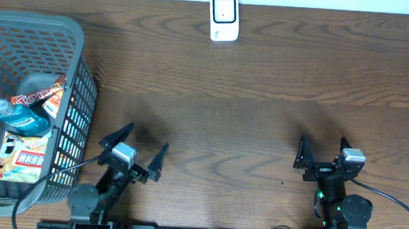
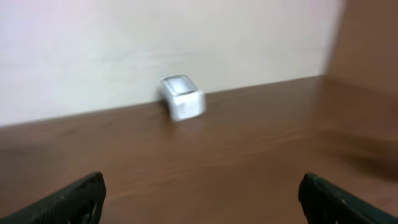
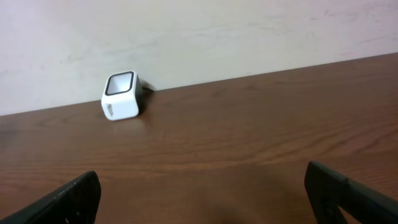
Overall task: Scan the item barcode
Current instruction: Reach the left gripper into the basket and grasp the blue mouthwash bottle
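Currently we note left gripper point(image 1: 145, 141) and right gripper point(image 1: 323, 143), jaws spread wide, nothing held, white barcode scanner point(image 1: 223, 17) at table's point(image 1: 246, 117) far edge, snack packets point(image 1: 23, 157) inside grey basket point(image 1: 84, 112).

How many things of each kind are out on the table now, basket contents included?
Basket: 1
Bottle: 1
Snack packets: 3 visible
Scanner: 1
Total: 6
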Controlling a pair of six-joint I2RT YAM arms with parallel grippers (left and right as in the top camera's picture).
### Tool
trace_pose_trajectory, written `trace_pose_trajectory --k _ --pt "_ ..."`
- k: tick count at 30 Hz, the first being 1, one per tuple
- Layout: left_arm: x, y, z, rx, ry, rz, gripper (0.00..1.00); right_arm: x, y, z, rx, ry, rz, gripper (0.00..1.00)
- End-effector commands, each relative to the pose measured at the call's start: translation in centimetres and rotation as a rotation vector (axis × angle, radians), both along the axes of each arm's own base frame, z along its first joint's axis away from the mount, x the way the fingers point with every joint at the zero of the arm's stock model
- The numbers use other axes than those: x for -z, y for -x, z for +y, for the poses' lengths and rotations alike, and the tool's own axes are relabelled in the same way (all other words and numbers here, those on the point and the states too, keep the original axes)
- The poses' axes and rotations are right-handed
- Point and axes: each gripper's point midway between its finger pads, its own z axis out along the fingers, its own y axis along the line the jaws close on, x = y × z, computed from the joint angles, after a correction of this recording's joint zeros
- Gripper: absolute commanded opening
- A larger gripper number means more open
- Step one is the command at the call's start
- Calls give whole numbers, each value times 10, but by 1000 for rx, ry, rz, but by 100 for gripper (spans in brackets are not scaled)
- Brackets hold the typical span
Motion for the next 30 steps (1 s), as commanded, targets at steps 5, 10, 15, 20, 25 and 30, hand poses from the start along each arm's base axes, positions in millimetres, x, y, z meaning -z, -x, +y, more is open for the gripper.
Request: trace_pose_trajectory --k 5,10,15,20,25,30 --pt "-76 36 -26 211 93 -181 99 0 0 0 5 -7 -1 99" --pt "-113 43 -24 209 150 -187 99 0 0 0 5 -7 -1 99" --pt "-149 30 -19 187 252 -79 99 0 0 0 5 -7 -1 99" --pt "-212 15 -21 194 252 -73 99 0 0 0 5 -7 -1 99" --pt "-246 1 -33 264 248 107 99 0 0 0 5 -7 -1 99" --pt "-246 18 -63 539 206 197 99 0 0 -1 5 -7 -1 99"
